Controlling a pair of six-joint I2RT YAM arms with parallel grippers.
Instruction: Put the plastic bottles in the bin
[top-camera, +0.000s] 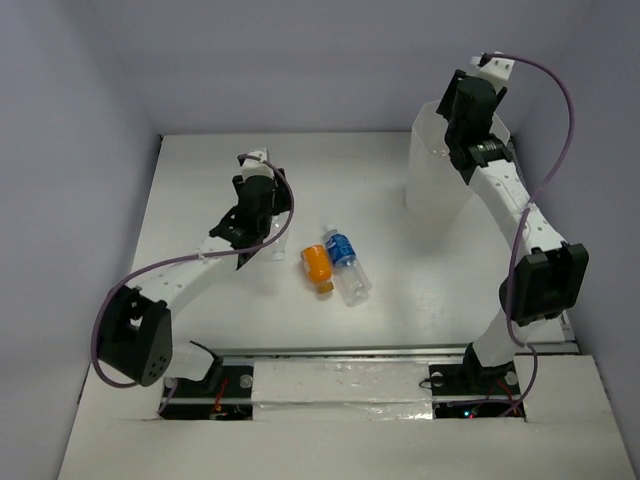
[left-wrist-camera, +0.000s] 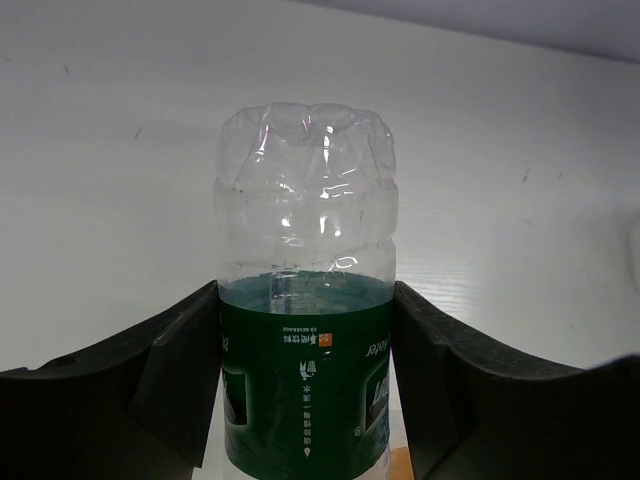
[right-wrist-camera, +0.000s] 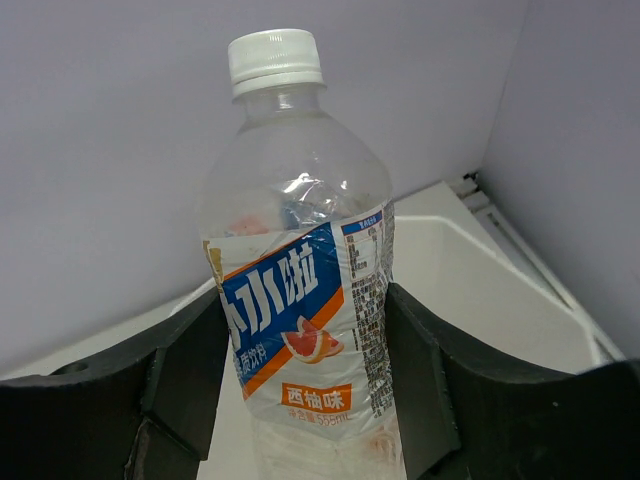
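Observation:
My left gripper (left-wrist-camera: 305, 370) is shut on a clear bottle with a green label (left-wrist-camera: 305, 300), its base pointing away from the camera; in the top view this gripper (top-camera: 252, 215) is over the table's left middle. My right gripper (right-wrist-camera: 305, 370) is shut on a clear bottle with a white cap and a white, blue and orange label (right-wrist-camera: 300, 260). In the top view the right gripper (top-camera: 470, 110) is held high over the translucent white bin (top-camera: 430, 165) at the back right. An orange bottle (top-camera: 317, 266) and a blue-labelled clear bottle (top-camera: 346, 262) lie side by side mid-table.
The table is enclosed by pale walls at the back and both sides. The bin's rim (right-wrist-camera: 480, 225) shows below the held bottle in the right wrist view. Both arm bases sit at the near edge, with purple cables looping off each arm.

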